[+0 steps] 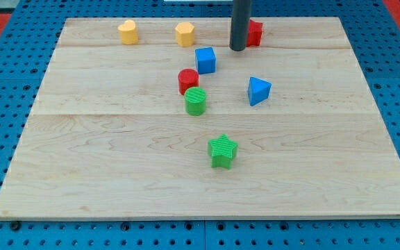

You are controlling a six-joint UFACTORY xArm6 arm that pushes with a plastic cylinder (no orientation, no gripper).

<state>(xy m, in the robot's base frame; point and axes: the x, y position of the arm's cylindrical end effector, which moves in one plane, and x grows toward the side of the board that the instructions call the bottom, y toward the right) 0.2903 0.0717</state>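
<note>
- Down from the view's top comes the dark rod, and my tip (238, 48) rests on the wooden board (325, 173) near its top edge; it is a plain straight rod with nothing to open or close and it holds nothing.
- Just to the tip's right, partly hidden behind the rod, sits a red block (255, 32) whose shape I cannot make out; whether the rod touches it I cannot tell.
- Below and to the left of the tip, near but apart, stands a blue cube (205, 60).
- Lower left of the cube, a red cylinder (187, 80) and a green cylinder (196, 101) stand close together, seemingly touching, the green one nearer the view's bottom.
- To the right of these, apart, lies a blue triangular block (258, 90).
- Toward the view's bottom, alone, sits a green star (223, 151).
- Along the top edge, left of the tip, are a yellow-orange hexagon-like block (184, 33) and, further left, a yellow-orange block (128, 31) with a rounded, heart-like outline.
- Under the board lies a blue perforated surface (5, 83).
</note>
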